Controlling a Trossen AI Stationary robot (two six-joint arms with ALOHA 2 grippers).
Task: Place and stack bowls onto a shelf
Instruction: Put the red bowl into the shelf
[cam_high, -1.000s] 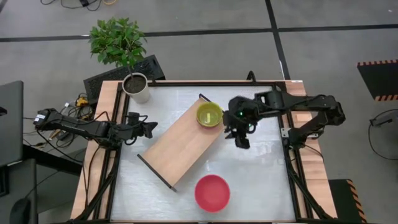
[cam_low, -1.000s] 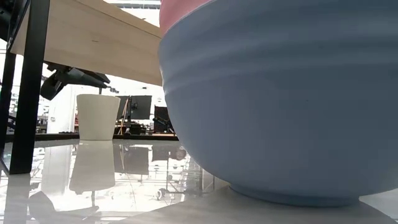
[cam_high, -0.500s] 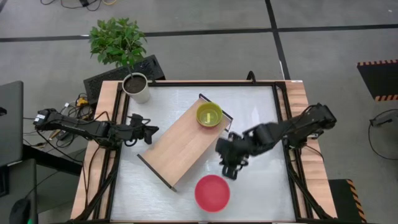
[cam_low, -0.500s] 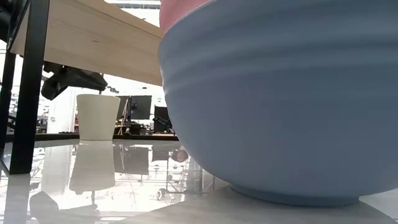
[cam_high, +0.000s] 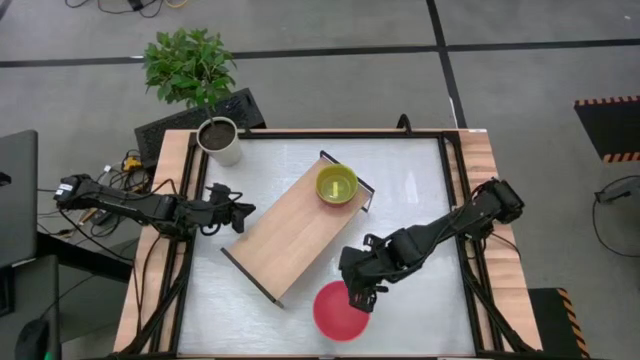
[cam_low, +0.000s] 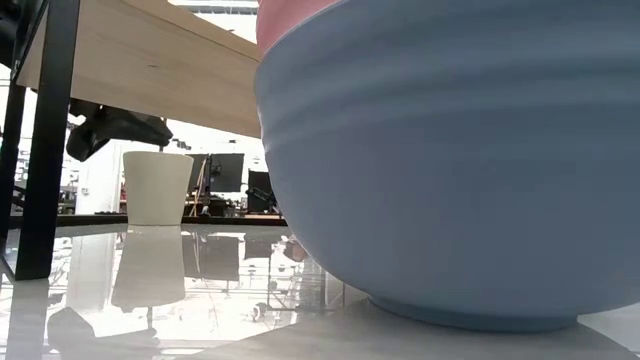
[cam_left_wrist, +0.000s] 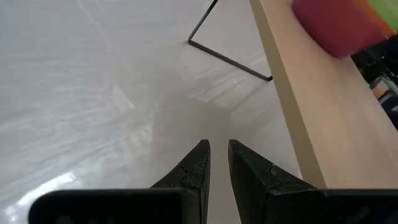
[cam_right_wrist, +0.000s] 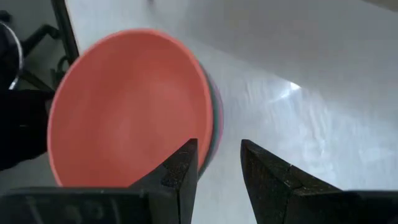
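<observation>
Down at the near edge of the table (cam_high: 410, 180), the right gripper (cam_high: 358, 293) hangs over the rim of the big pink-red bowl (cam_high: 340, 312). Its wrist camera shows the 2 fingers parted by a modest gap, one over the bowl's inside, the other outside the wall, and nothing held yet. Under the pink rim I can make out a teal edge, and the table-level camera shows a blue bowl (cam_low: 450, 170) beneath pink, so this looks like a nested stack rather than 1 bowl.

The shelf (cam_high: 295, 228) lies diagonally across the middle of the table, its near corner close to that stack, with a small yellow-green bowl (cam_high: 336, 184) sitting at its far end. The left gripper (cam_high: 240, 209) waits beside the shelf's left side, fingers nearly together with a thin slit between them, holding nothing.

To do this pinch well, I'd want the fingers to straddle the wall squarely and go deep enough to catch every rim in the stack, not only the top one. If they close on pink alone, the lower bowls may drag or drop out. A straight lift before swinging toward the shelf should clear its edge, and the open middle of the board looks the safest landing spot.
</observation>
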